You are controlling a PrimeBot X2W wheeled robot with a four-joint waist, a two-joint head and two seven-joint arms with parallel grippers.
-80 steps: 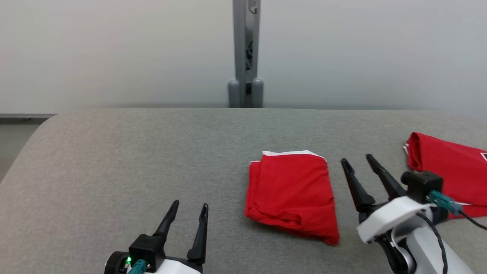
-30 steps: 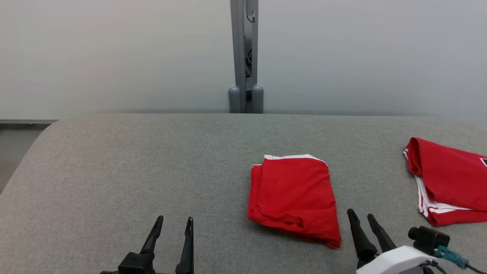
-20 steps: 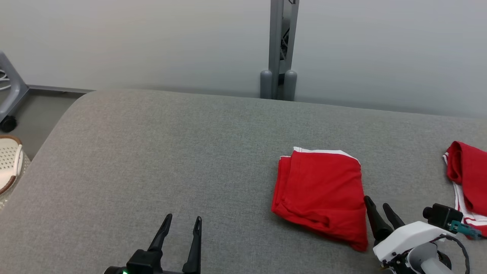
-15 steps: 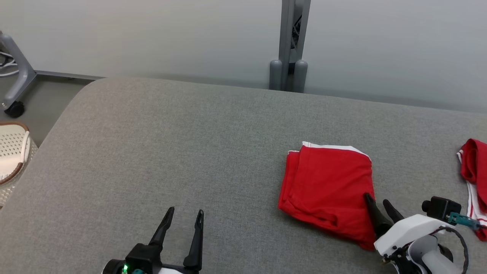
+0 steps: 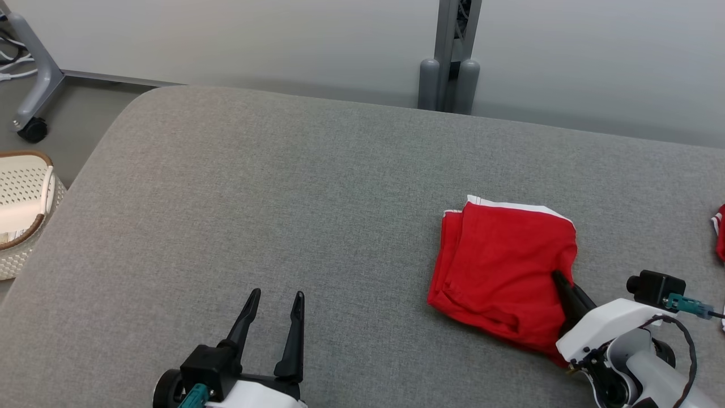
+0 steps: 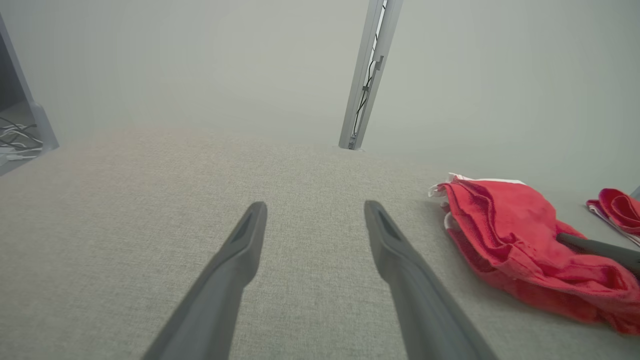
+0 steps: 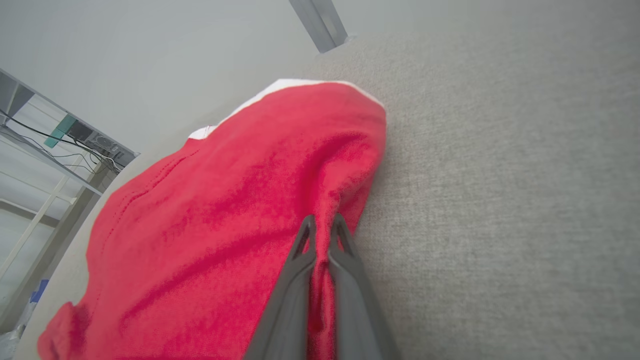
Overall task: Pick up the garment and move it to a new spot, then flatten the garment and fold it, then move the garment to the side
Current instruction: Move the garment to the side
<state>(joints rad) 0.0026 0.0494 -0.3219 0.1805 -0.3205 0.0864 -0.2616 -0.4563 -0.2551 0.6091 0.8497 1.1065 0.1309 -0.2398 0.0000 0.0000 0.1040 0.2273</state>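
The folded red garment (image 5: 504,272) with a white hem lies on the grey padded table (image 5: 283,198), right of the middle. My right gripper (image 5: 558,277) is shut on its near right edge; in the right wrist view the two dark fingers (image 7: 305,245) pinch a fold of the red garment (image 7: 225,210). My left gripper (image 5: 274,299) stands open over bare cloth at the lower left, well apart from the garment. Through the left wrist camera its spread fingers (image 6: 245,240) frame empty table, with the garment (image 6: 520,235) off to the right.
Another red garment (image 5: 719,232) shows at the table's far right edge. A pale perforated basket (image 5: 22,204) stands on the floor off the table's left side. A grey post (image 5: 450,54) rises behind the far edge, and a wheeled stand leg (image 5: 31,73) sits at the upper left.
My right gripper has slid onto the garment's near right edge and shut on it. The head camera has swung left and down, shifting the whole picture. The left gripper stays open.
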